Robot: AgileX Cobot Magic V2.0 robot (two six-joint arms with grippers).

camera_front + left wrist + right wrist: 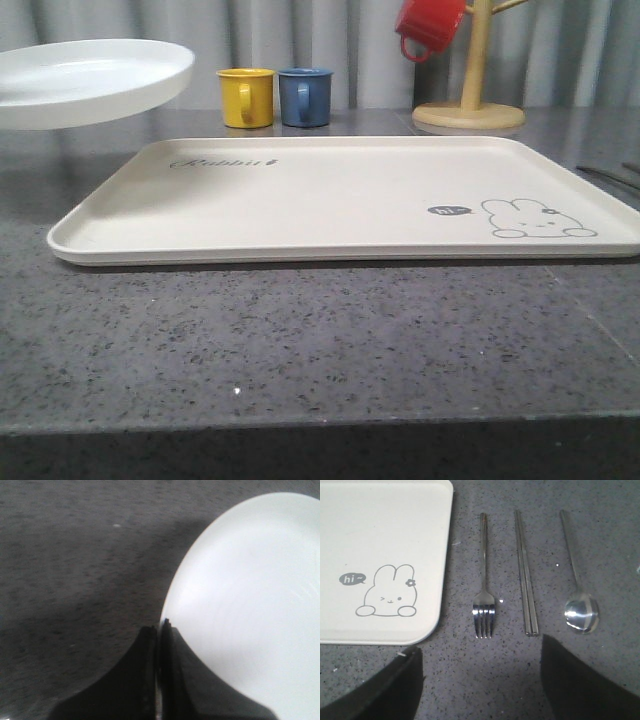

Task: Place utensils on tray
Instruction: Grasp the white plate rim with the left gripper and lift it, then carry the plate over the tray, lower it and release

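White plate cut off at frame edge, red mug cropped, left wrist view blurred

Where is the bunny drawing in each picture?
Front view: the bunny is at the near right corner of the tray.
Right wrist view: the bunny is by the tray's rounded corner, with the fork lying beside the tray.
Left wrist view: this one looks at the white plate, pinched by the left gripper over the grey table.
Shared landmark: the "hi" bubble beside the bunny.
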